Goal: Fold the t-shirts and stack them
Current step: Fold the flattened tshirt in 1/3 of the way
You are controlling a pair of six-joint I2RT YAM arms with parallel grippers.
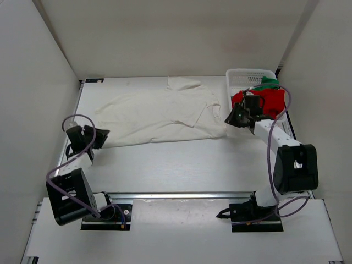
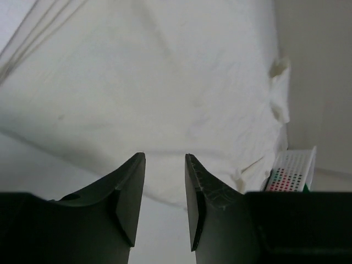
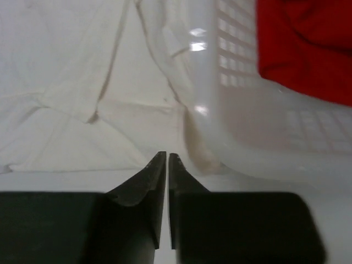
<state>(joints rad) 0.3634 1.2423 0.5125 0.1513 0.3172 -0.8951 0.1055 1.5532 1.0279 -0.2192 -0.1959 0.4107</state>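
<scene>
Where the white table (image 1: 181,165) runs up to its far wall, the following are entered.

Item 1, cream-white t-shirt (image 1: 159,115): laid across the far half of the table with its near side folded over, lightly creased, one sleeve toward the far wall. Its right edge reaches the foot of the basket.

Item 2, white mesh basket (image 1: 242,74): upright in the far right corner of the table.

Item 3, red t-shirt (image 1: 270,102): bunched in the basket, all of it inside the near rim.

Item 4, green t-shirt (image 1: 269,82): a small patch showing in the basket behind the red t-shirt, most of it hidden.

Item 5, left gripper (image 2: 165,159): low over the table at the near left edge of the cream-white t-shirt and pointed across it. The jaws stand apart with a clear gap, and nothing is between them.

Item 6, right gripper (image 3: 166,157): low at the near left corner of the basket, just beside the red t-shirt and over the right edge of the cream-white t-shirt. The jaws are drawn together to a thin slit and hold nothing. Contact with the cloth cannot be told.
</scene>
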